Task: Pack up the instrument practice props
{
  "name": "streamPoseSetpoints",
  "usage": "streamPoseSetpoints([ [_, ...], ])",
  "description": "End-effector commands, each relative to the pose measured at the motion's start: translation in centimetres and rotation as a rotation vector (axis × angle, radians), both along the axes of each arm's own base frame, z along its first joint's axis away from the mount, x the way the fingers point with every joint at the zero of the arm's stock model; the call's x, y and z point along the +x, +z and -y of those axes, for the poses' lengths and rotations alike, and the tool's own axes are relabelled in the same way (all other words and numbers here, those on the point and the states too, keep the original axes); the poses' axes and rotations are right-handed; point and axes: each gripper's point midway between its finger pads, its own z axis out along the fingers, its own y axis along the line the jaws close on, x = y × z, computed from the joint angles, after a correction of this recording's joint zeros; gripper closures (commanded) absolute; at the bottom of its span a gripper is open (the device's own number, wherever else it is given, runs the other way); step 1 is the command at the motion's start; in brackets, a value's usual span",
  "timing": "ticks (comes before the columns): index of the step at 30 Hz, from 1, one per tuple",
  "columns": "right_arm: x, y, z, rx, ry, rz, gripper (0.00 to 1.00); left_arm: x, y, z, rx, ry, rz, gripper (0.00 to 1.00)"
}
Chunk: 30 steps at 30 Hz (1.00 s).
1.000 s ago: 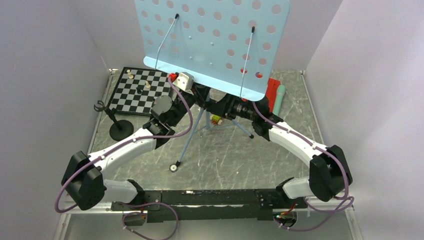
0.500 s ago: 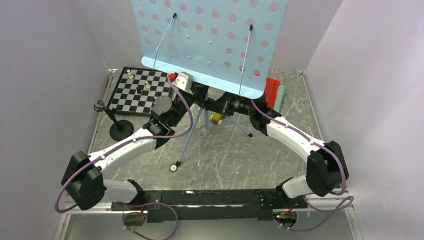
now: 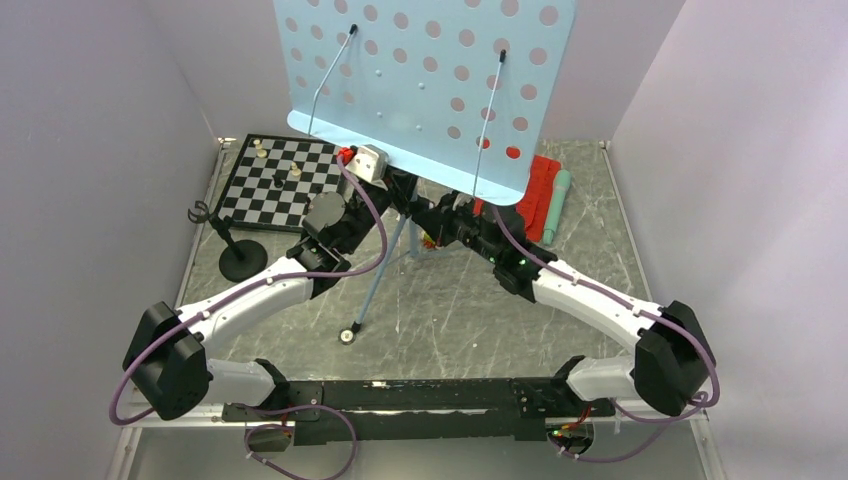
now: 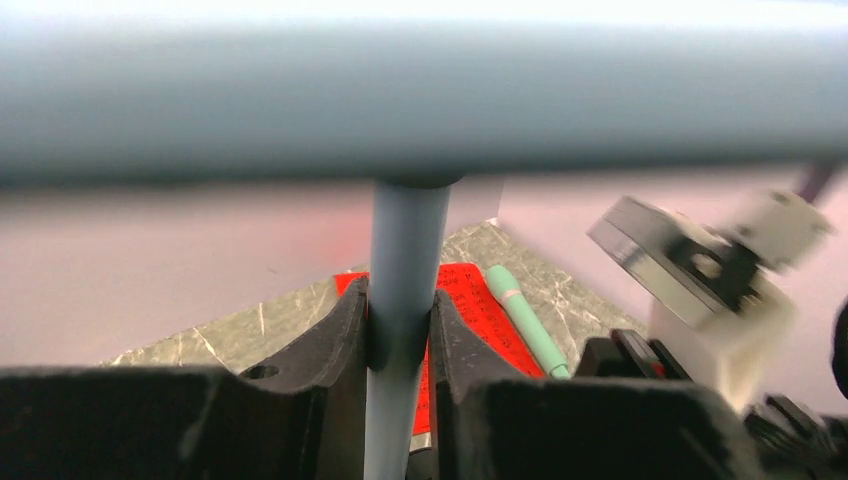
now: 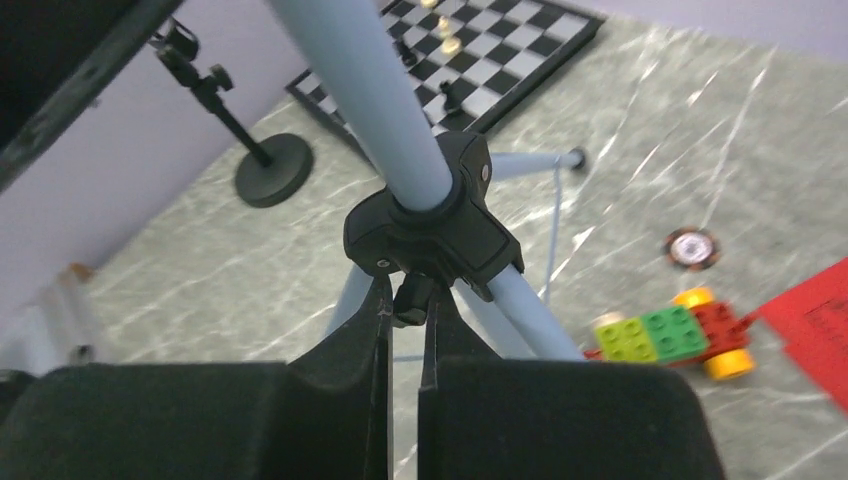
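Left tool (image 4: 400, 305) clamped the music stand (image 3: 430, 80) by its pole. Right tool (image 5: 405, 300) pinched narrow on the black knob (image 5: 413, 296) under its tripod hub. The music stand stood upright mid-counter (image 3: 450, 310), with red pages (image 3: 535, 190) and microphone (image 3: 557, 205) lying far right.

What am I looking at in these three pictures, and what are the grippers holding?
Two robot arms, left and right, sit at the near edge of the table. The wide picture looks down from above and behind them; the other two come from cameras on each wrist. The left gripper is clamped on the pole of the blue music stand; the right gripper pinches the underside of its tripod hub. On the table are a chessboard, a black mic stand, red pages, a green microphone and a block toy.
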Motion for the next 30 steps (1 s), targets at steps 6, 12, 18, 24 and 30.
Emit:
streamPoseSetpoints([
  [6,5.1,-1.4,7.2,-0.652,-0.409,0.602,1.0,0.2,-2.3,0.3,-0.015,0.004,-0.109,1.0],
  [12,3.8,-1.3,6.2,-0.942,-0.439,0.859,1.0,0.3,-2.7,0.1,-0.012,0.02,-0.116,1.0],
  [18,2.1,-2.2,5.3,-1.093,-0.411,0.975,1.0,0.5,-3.2,0.1,-0.002,0.026,-0.123,1.0],
  [24,1.5,-1.8,3.7,-1.187,-0.381,1.056,1.0,0.6,-3.7,0.1,0.0,0.029,-0.137,1.0],
  [30,1.2,0.2,4.4,-1.08,-0.468,0.996,0.96,0.7,-3.8,-0.3,0.009,0.049,-0.131,1.0],
])
